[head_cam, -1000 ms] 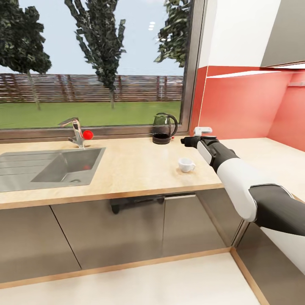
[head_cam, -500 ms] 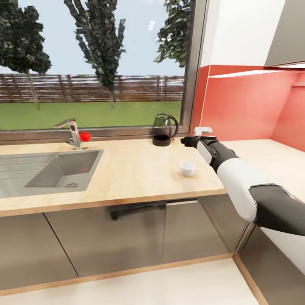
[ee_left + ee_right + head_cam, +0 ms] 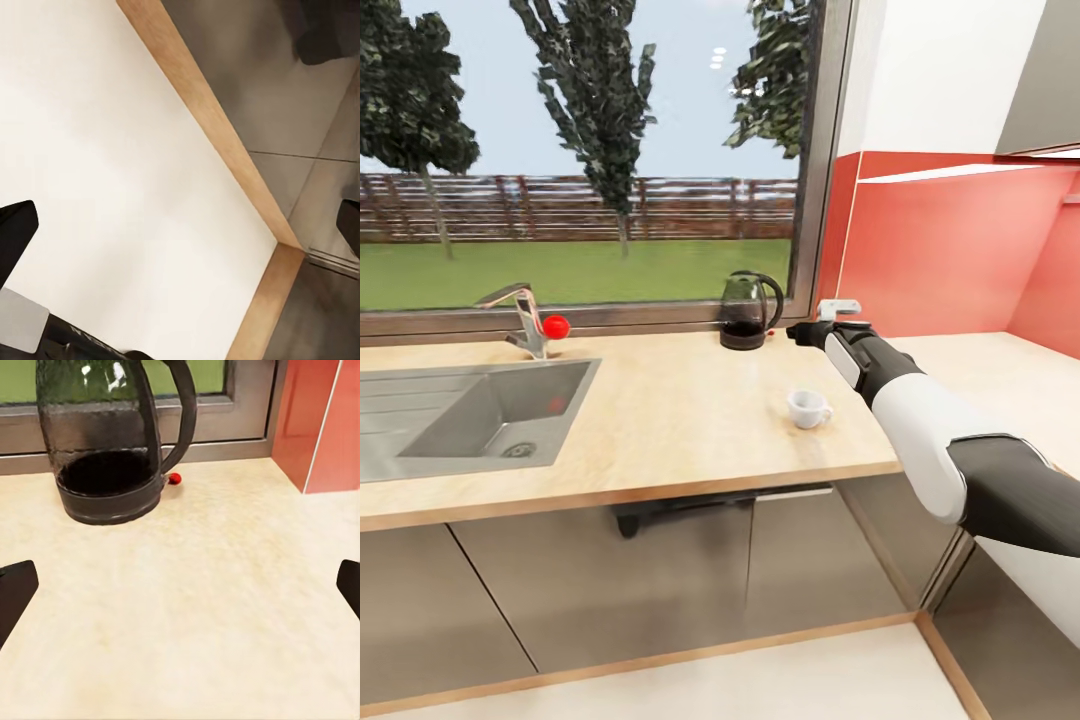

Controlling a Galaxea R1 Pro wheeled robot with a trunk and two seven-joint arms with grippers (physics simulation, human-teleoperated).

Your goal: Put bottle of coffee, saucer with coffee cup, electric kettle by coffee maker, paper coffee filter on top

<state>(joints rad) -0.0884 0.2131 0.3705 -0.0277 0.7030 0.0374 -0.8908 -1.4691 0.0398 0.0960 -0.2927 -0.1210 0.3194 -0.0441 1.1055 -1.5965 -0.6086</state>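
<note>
right arm reaching over the counter toward the kettle.

my right gripper (image 3: 180,585) is spread wide with nothing in it, low above the countertop (image 3: 660,410), pointing at the kettle (image 3: 748,309) by the window. the cup (image 3: 807,408) sits near the front edge. my left gripper (image 3: 180,232), fingers apart, faces the floor (image 3: 112,187).

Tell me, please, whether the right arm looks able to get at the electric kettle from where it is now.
Probably yes. The right gripper is open and points at the electric kettle, which stands upright by the window on bare countertop, with nothing between them. The coffee cup sits off to the side, nearer the counter's front edge.
</note>
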